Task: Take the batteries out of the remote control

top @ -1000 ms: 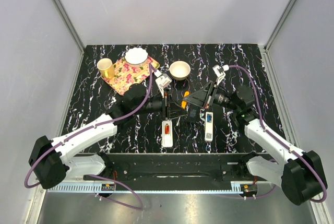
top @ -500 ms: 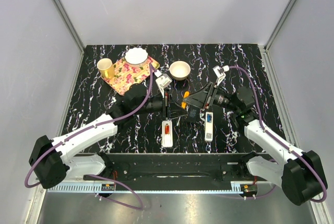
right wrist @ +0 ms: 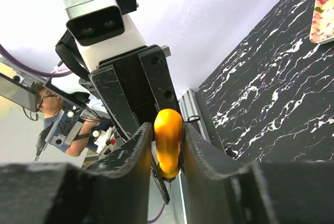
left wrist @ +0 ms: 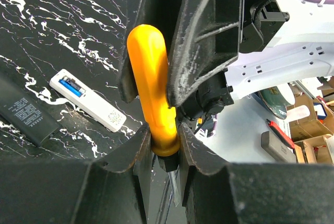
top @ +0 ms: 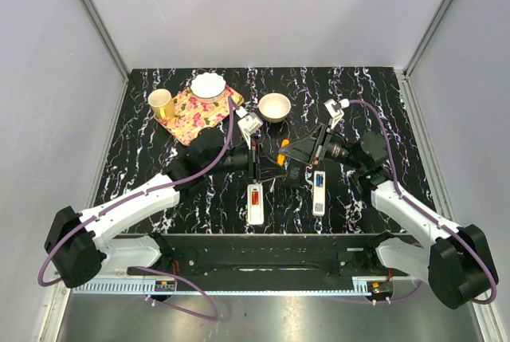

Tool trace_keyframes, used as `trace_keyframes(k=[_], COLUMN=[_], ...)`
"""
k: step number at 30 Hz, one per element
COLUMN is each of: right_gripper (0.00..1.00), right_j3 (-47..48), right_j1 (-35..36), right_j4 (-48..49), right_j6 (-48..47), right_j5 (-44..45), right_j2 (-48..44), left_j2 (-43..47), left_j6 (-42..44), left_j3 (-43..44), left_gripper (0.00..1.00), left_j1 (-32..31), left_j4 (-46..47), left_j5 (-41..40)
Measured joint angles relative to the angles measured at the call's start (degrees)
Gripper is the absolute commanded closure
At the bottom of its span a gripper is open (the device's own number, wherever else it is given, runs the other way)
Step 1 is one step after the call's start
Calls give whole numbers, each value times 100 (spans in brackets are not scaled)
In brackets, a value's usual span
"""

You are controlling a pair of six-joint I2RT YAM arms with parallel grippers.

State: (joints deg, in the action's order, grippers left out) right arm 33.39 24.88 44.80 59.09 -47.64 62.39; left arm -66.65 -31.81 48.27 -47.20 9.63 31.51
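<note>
L pincer (left wrist: 164, 141) & R pincer (right wrist: 168, 139) grip orange screwdriver (left wrist: 148, 78)

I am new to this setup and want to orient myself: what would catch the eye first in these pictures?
First, the orange-handled screwdriver at the centre of the scene, gripped at once by the left hand and the right hand. Next, just nearer the arm bases, two white remotes lie with their compartments open: the left remote shows a red battery, the right remote a blue battery.

Bright, even light (wrist foregrounds blurred)
</note>
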Motion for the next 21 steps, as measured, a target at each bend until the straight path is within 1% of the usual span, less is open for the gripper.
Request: trace_keyframes(k=[1,2,3,5,9,10,11,12,13,14,16,17,19,21], right_gripper=[74,88,99,100,100,100,100,100,100,100,100,100,100,100], right_j3=[0,0,0,0,0,-4,-11,-20,-28,-33,-33,-33,-33,-26], right_j1=[0,0,0,-2,-2,-2,-2,-2,-2,0,9,9,9,13], right_j4=[4,15,26,61,111,125,138,144,142,140,107,52,-214,-686], right_j6=[11,33,33,-9,-35,-35,-35,-39,-33,-17,-11,-24,-118,-291], right_j5=[-2,-2,0,4,4,7,9,13,15,4,13,24,81,271], right_j2=[7,15,28,61,111,111,111,111,111,111,90,68,-20,-164], left_j2=[0,0,0,0,0,0,0,0,0,2,17,35,103,256], left_j6=[0,0,-2,-61,-129,-129,-127,-125,-107,-46,20,76,138,205], left_j3=[0,0,0,0,0,0,0,0,0,0,-2,-4,-11,-13], left_gripper=[100,100,100,100,87,75,67,57,38,27,17,10,4,2], left_j1=[0,0,0,0,4,4,2,4,4,2,-9,-11,-11,-11], left_j4=[2,2,15,48,35,37,35,31,31,28,-46,-81,-186,-352], left_j5=[0,2,7,9,-15,-20,-22,-24,-24,-31,-76,-105,-219,-411])
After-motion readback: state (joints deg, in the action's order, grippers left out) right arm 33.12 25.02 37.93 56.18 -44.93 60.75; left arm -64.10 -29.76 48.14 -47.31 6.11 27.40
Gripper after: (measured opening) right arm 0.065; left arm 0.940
